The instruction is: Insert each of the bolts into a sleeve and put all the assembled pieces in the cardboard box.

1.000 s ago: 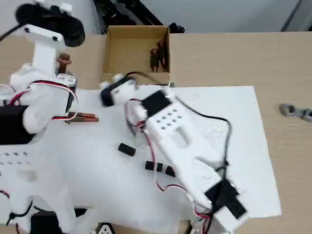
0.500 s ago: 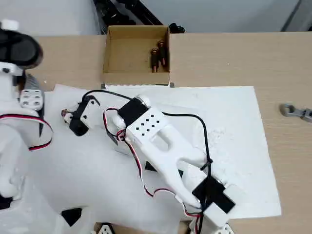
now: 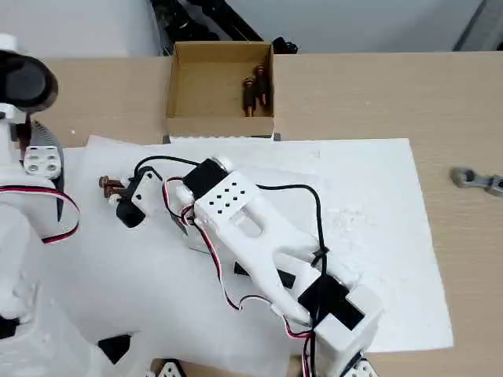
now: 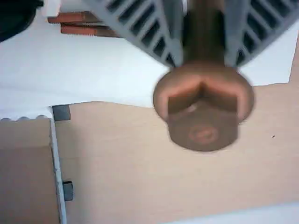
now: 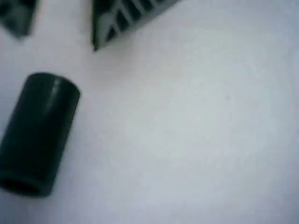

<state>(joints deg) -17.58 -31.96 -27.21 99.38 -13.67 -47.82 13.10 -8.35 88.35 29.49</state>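
High view
- right fingers (image 3: 128, 207): dark, at the end of the right arm (image 3: 251, 228), low over the paper sheet (image 3: 369, 204); the opening cannot be told from here.
- loose bolts (image 3: 111, 185): two copper ones lying side by side on the sheet, just beside the right arm's wrist camera; contact cannot be told.
- right arm pose: stretched flat across the sheet from the near edge toward the far left.
- left arm (image 3: 31, 259): a white bulk rising along the left edge.
- cardboard box (image 3: 189, 90): on the bench (image 3: 377, 94) at the sheet's far edge, with two assembled pieces (image 3: 255, 90) against one wall.
- in the way: the right arm covers the middle of the sheet; dark pieces (image 3: 242, 269) peek out beneath it.
- wrench (image 3: 475, 179): on the bench, well apart from the rest.

Left wrist view
- left fingers (image 4: 140, 28): grey, ribbed, closed tight on the shank of the held bolt (image 4: 202, 107).
- held bolt: its flanged hex head sticks out past the fingertips, above bare bench.
- beyond: the loose bolts lie on the sheet.

Right wrist view
- right fingers (image 5: 126, 18): spread apart, gripping nothing.
- sleeve (image 5: 37, 135): black, lying on its side on the sheet, near the fingertips and apart from them.
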